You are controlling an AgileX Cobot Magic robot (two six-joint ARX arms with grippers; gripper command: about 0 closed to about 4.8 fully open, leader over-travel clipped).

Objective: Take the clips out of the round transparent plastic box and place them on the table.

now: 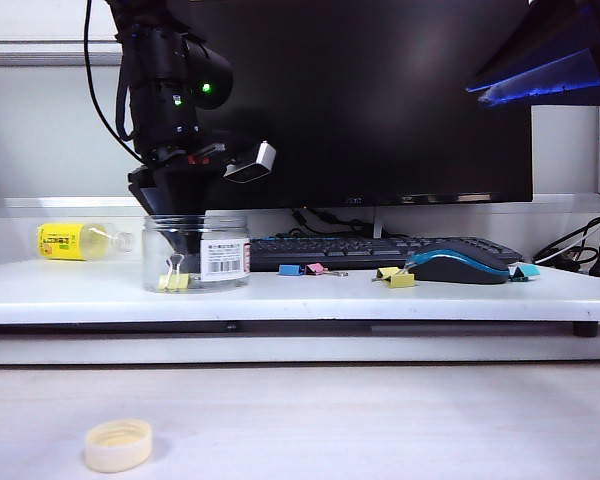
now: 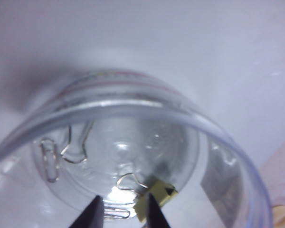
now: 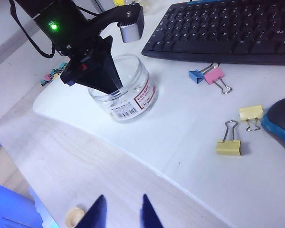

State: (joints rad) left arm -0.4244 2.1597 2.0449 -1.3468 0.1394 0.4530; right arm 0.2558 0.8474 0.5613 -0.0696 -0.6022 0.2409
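Inside round transparent plastic box [image 1: 196, 252], surface [image 1: 310, 293] left: left gripper [image 2: 123, 209] partly open, straddling yellow clip [image 2: 157, 195] | right gripper [image 3: 119, 212] slightly open, empty, hovering near | risk: fingertips pinch wire handle only, clip slips.

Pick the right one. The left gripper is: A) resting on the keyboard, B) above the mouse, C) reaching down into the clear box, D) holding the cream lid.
C: the left gripper reaches down inside the clear box, its fingertips near a yellow clip at the bottom; the right gripper hovers open over the wood-look surface, away from the box.
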